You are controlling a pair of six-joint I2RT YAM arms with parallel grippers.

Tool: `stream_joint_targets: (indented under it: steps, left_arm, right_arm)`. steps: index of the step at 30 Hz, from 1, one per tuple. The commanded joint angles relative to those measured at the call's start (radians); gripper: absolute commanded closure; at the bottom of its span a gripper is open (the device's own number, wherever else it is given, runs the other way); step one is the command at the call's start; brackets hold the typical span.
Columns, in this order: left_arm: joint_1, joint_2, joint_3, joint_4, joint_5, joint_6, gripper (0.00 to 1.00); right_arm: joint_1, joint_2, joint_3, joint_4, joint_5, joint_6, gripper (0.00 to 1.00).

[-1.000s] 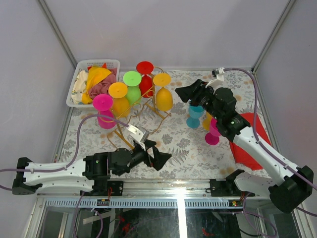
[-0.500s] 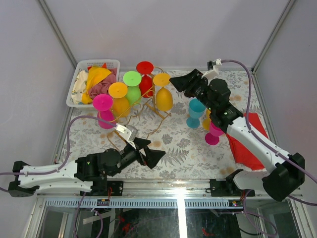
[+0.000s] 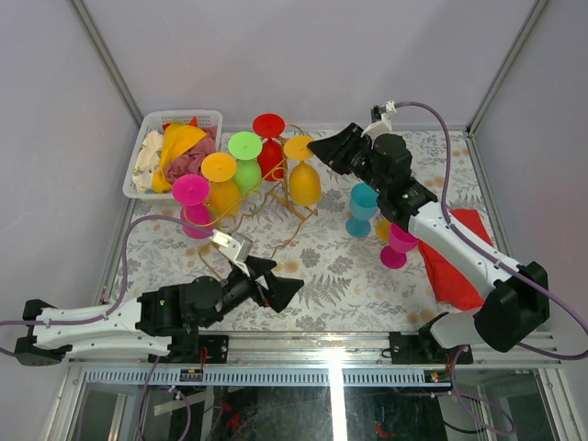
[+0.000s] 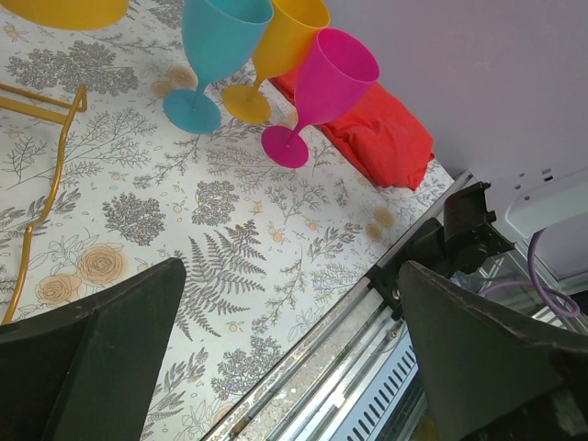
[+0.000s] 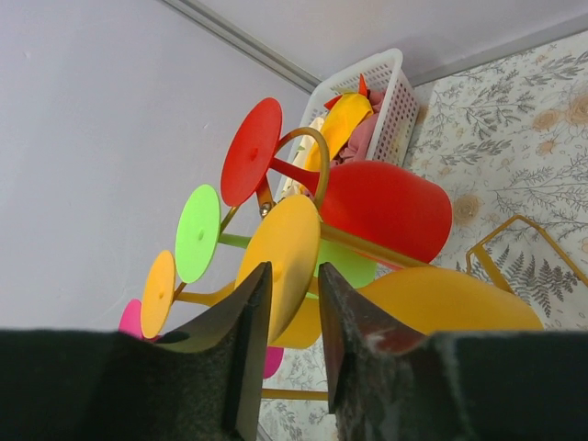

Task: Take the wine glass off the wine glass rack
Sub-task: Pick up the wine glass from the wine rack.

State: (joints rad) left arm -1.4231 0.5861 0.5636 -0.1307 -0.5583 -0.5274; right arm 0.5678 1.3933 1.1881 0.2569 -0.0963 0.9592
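Orange glass [image 3: 303,179] hangs foot-up at 3 o'clock end of rack [image 4: 41,100]; rack sits approx. 11 o'clock on worktop [image 3: 331,266]. Looks plastic: prob. light, stiff, smooth, not fragile, maybe slick under pads. Best hold, I judge: stem just under foot, then slide out along rails. R end effector [image 5: 292,276]: fingers narrowly apart, foot showing in gap; contact can't tell. L end effector [image 3: 283,278]: wide apart, holding nothing, 6 o'clock. No brands/writing legible.

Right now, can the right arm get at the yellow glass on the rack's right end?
Probably yes. The right gripper sits just beside the yellow glass, its foot straight ahead of the jaws, and nothing stands between them.
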Motion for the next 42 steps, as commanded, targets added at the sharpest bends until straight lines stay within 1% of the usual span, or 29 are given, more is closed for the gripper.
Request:
stream_joint_targets:
  steps: [1, 5, 9, 10, 17, 23, 25, 29, 31, 34, 39, 42]
  left_arm:
    - [0.006, -0.012, -0.007, 0.013, -0.040, -0.006, 0.00]
    - [0.006, -0.017, -0.005, 0.006, -0.041, -0.003, 0.00]
    - [0.006, -0.025, 0.004, -0.007, -0.043, 0.004, 0.00]
    - [0.006, -0.027, 0.009, -0.008, -0.047, 0.008, 0.00]
    - [0.007, -0.033, 0.009, -0.005, -0.047, 0.017, 0.00]
    - [0.006, -0.037, 0.018, -0.017, -0.049, 0.018, 0.00]
    - [0.006, -0.040, 0.016, -0.018, -0.047, 0.014, 0.00]
    - [0.007, -0.046, 0.012, -0.023, -0.050, 0.008, 0.00]
    - [0.006, -0.048, 0.012, -0.024, -0.049, 0.006, 0.00]
    - [0.005, -0.048, 0.010, -0.024, -0.051, 0.003, 0.00]
    - [0.006, -0.042, 0.009, -0.024, -0.052, 0.000, 0.00]
    - [0.006, -0.038, 0.009, -0.021, -0.054, 0.000, 0.00]
  right_arm:
    - [0.004, -0.011, 0.071, 0.015, 0.013, -0.021, 0.72]
    - [0.004, -0.018, 0.063, 0.022, 0.008, -0.004, 0.80]
    - [0.004, -0.063, 0.007, 0.084, 0.057, 0.044, 0.94]
    - [0.004, -0.066, 0.005, 0.086, 0.069, 0.051, 0.96]
    - [0.004, -0.048, 0.027, 0.070, 0.040, 0.069, 1.00]
    - [0.005, -0.042, 0.030, 0.068, 0.049, 0.086, 1.00]
    - [0.004, -0.034, 0.037, 0.062, 0.045, 0.084, 0.96]
    - [0.004, -0.017, 0.045, 0.053, 0.029, 0.085, 0.94]
    - [0.004, -0.009, 0.050, 0.047, 0.025, 0.086, 0.91]
    - [0.004, -0.001, 0.050, 0.066, 0.024, 0.090, 0.89]
    - [0.004, 0.021, 0.079, 0.073, 0.008, 0.089, 0.82]
    - [0.004, 0.034, 0.092, 0.069, -0.005, 0.086, 0.80]
